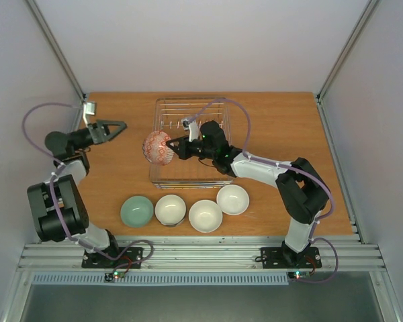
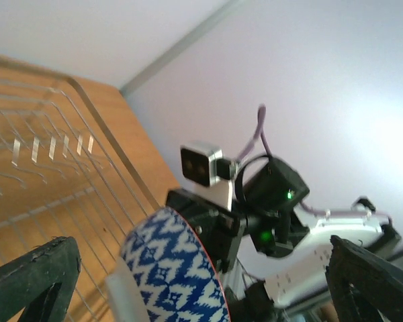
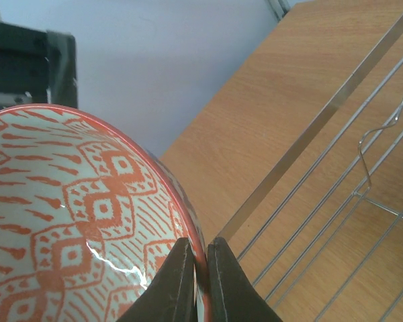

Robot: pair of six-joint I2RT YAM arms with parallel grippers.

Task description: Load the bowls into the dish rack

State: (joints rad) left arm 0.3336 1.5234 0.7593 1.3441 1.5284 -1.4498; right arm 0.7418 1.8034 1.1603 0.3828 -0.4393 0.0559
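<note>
Red-patterned round bowl [image 1: 158, 148], blue-patterned outside, up on edge over the left rim of the silvery wire dish rack [image 1: 188, 100], rim pinched in the right gripper [image 3: 200, 251]. Hold it for the left gripper to grasp, then let go. Left gripper [image 1: 114, 127] spread wide, beside the rack, touching nothing. Four other small bowls [image 1: 170, 209] on the wooden table [image 1: 282, 121], near side.

Right wrist view: red-patterned bowl [image 3: 67, 221] cut off left and bottom; dish rack [image 3: 316, 131] runs off right edge. Top view: right arm [image 1: 258, 166] covers its middle tines. Left wrist view blurred
</note>
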